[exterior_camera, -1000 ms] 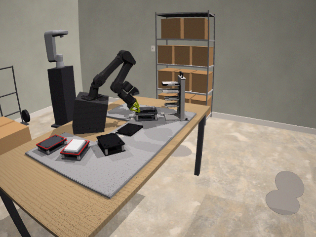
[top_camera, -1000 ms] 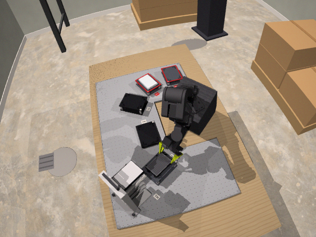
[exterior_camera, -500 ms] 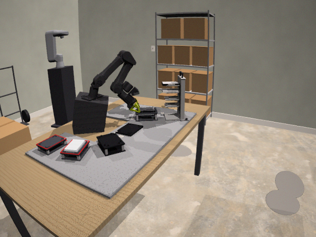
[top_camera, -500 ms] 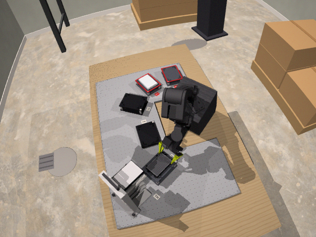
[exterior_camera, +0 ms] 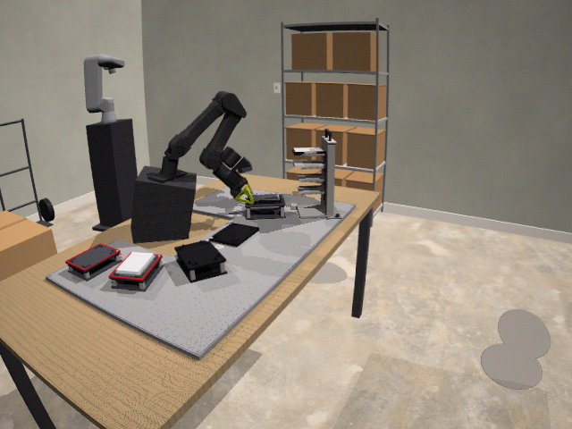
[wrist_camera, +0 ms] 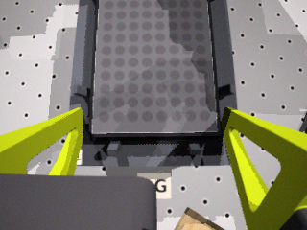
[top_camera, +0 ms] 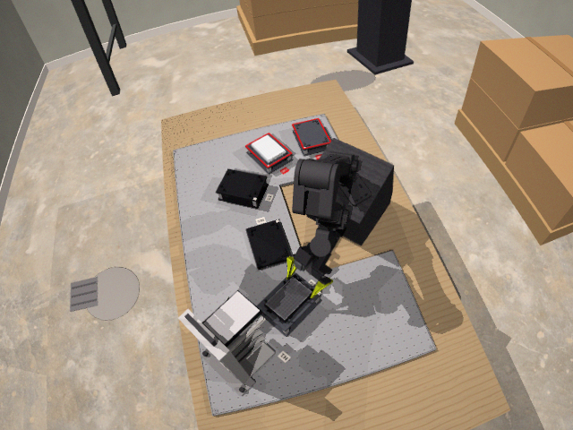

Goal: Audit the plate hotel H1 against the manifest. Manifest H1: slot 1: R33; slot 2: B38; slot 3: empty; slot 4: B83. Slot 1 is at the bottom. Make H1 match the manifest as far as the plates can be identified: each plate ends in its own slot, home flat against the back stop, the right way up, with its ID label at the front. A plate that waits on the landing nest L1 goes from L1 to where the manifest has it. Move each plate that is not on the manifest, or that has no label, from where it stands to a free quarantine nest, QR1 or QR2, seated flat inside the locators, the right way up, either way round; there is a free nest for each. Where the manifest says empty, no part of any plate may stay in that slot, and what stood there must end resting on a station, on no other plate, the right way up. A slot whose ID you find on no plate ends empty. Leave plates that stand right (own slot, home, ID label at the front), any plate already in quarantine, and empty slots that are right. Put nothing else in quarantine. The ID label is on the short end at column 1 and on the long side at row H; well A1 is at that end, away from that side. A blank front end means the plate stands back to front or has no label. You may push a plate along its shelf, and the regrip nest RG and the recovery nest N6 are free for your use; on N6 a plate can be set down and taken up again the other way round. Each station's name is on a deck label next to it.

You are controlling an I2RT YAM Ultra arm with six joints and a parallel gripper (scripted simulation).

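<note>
A dark well plate (top_camera: pixel 289 298) (exterior_camera: pixel 267 199) (wrist_camera: pixel 153 62) lies flat, wells up, on a raised black nest (top_camera: pixel 278 325) (exterior_camera: pixel 265 213) (wrist_camera: pixel 153 154); a deck label ending in "G" sits in front of it. My gripper (top_camera: pixel 305 279) (exterior_camera: pixel 244 196) (wrist_camera: pixel 153 115) is open wide at the plate's near short end, with a yellow finger on either side, clear of the plate. The plate hotel H1 (top_camera: pixel 222 356) (exterior_camera: pixel 330 180) stands just beyond, with a white-topped plate (top_camera: pixel 231 312) (exterior_camera: pixel 308 149) in its top slot. The lower slots are hard to make out.
Two red-framed nests stand at the far end. One holds a white plate (top_camera: pixel 268 147) (exterior_camera: pixel 135 262), the other is empty. A raised black nest (top_camera: pixel 241 185) (exterior_camera: pixel 199 258) and a flat black nest (top_camera: pixel 268 243) (exterior_camera: pixel 234 232) lie between. The arm's base block (top_camera: pixel 370 194) (exterior_camera: pixel 161 203) stands beside them.
</note>
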